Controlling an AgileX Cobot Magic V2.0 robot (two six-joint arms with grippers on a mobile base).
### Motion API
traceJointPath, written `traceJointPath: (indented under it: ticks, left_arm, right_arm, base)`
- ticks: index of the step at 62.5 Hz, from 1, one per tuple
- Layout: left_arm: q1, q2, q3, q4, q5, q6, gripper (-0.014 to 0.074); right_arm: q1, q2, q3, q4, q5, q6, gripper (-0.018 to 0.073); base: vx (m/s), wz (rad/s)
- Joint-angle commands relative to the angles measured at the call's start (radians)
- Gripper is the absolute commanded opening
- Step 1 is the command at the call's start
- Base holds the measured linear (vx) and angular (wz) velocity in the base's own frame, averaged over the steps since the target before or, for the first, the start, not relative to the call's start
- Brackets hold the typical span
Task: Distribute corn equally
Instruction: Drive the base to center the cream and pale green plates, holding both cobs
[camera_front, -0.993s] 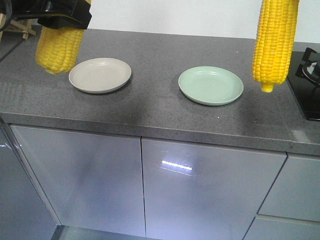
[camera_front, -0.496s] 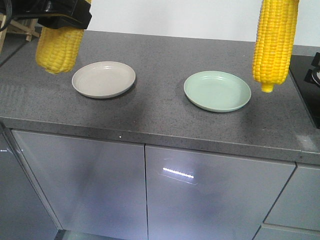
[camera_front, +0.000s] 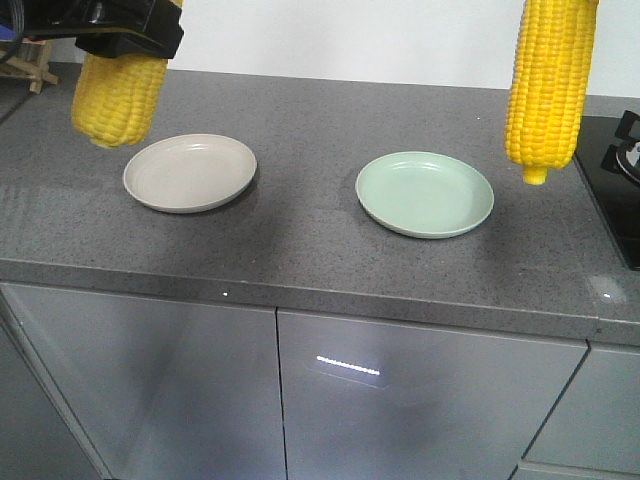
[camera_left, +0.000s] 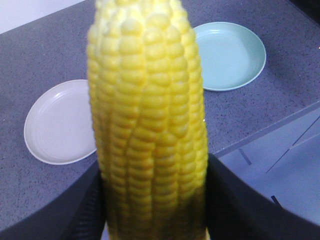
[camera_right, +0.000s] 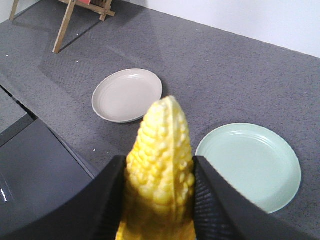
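Two corn cobs hang in the air above the grey counter. My left gripper (camera_left: 155, 202) is shut on a bright yellow cob (camera_left: 150, 120), which hangs beside the far left rim of the beige plate (camera_front: 190, 172) in the front view. My right gripper (camera_right: 159, 192) is shut on the other cob (camera_right: 162, 160), whose pointed tip hangs just right of the green plate (camera_front: 425, 193). Both plates are empty. In the front view the left gripper (camera_front: 125, 38) shows at the top left. The right one is cut off above the frame.
A black stove hob (camera_front: 622, 175) lies at the counter's right end. A wooden stand (camera_right: 80, 15) stands at the far left back. The counter's front edge (camera_front: 300, 300) runs above glossy grey cabinet doors.
In the front view the counter and both plates sit lower and a little further left than before. Both cobs keep their place in the frame, still gripped.
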Motion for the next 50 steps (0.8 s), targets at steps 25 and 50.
traceJointPath:
  ticks: [25, 50]
  left_arm:
    - [-0.003, -0.033, -0.022, 0.002, -0.030, -0.011, -0.0008]
    - [-0.003, -0.033, -0.022, 0.002, -0.030, -0.011, -0.0008]
  right_arm:
    - [-0.005, -0.026, -0.020, 0.035, 0.002, -0.007, 0.0101]
    - [-0.005, -0.026, -0.020, 0.035, 0.002, -0.007, 0.0101]
  base:
    - [0.08, -0.07]
    - [0.09, -0.07]
